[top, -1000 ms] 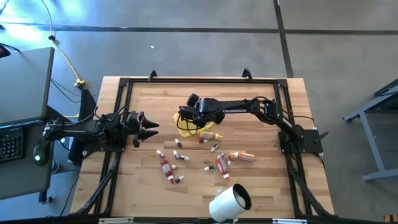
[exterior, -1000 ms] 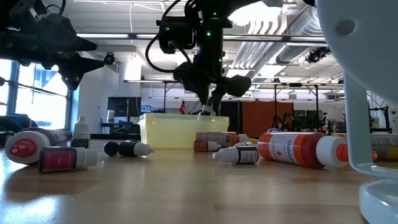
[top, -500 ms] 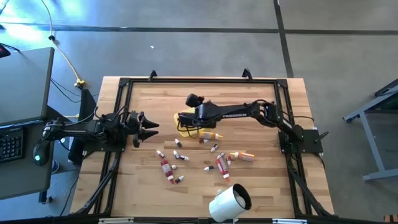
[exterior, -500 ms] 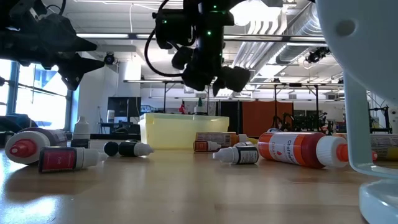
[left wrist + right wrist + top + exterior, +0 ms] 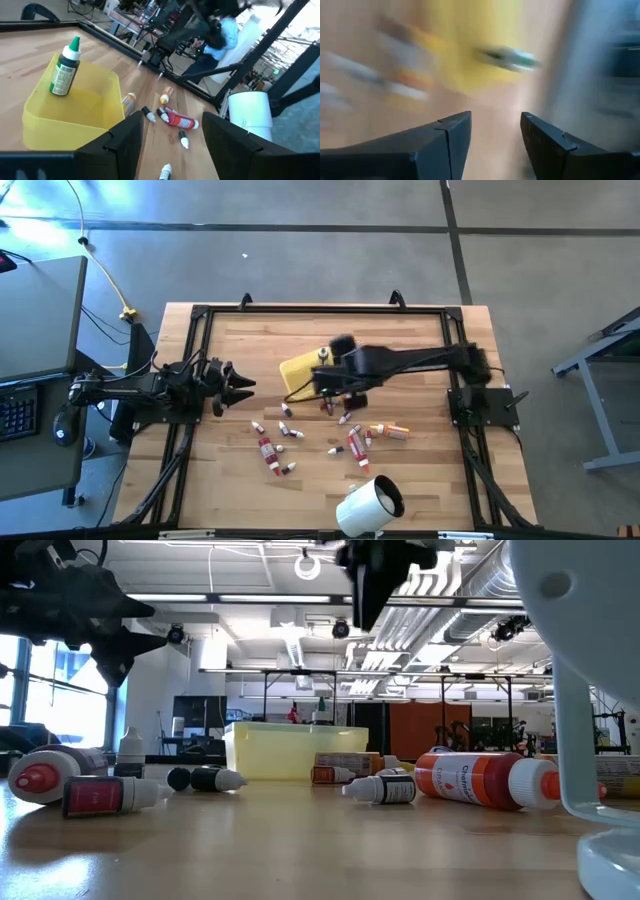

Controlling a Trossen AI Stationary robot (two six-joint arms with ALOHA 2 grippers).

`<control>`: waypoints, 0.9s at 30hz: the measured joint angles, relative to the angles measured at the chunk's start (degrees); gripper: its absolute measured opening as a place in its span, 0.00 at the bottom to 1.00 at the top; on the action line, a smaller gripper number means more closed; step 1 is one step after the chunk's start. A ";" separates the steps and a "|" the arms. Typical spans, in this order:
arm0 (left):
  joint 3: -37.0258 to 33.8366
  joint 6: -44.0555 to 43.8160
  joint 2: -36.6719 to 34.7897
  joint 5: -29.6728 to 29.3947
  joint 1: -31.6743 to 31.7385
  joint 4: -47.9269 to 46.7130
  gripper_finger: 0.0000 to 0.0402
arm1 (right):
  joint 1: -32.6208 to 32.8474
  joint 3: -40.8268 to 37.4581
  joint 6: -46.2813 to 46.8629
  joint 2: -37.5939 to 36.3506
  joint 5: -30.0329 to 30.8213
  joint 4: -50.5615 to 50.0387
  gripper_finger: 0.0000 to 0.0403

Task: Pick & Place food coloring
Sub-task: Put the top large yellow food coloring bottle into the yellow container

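The right gripper [image 5: 495, 131] is seen with its fingers parted and nothing between them; it is raised above the table, with the yellow tray [image 5: 298, 373] just beside it and ahead. One green-capped bottle [image 5: 64, 69] is found standing in that tray, so a single placement can be judged done. In front of the gripper and the tray, the remaining food coloring [image 5: 350, 442] is scattered on the wood, a dozen or so pieces yet to be moved. The left gripper [image 5: 172, 137] is held open and empty, well apart at the table's left side. The upright bottle in the tray is shown sharply only by the left wrist view; in the low view its cap shows above the tray's wall [image 5: 290, 750].
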 joint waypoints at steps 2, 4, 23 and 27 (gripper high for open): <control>0.00 0.82 0.00 0.21 0.00 0.04 0.50 | 0.29 -5.16 4.20 -3.68 -5.75 5.79 0.41; 0.00 1.20 0.00 0.17 0.00 0.04 0.50 | 0.87 -12.08 4.87 -7.00 -5.28 12.11 0.41; 0.00 0.93 0.00 0.78 0.00 0.07 0.50 | -5.74 -55.14 5.23 -13.77 -16.32 57.47 0.42; 0.00 0.82 0.00 0.78 0.00 0.07 0.50 | -6.82 -59.83 6.40 -13.74 -21.12 65.49 0.42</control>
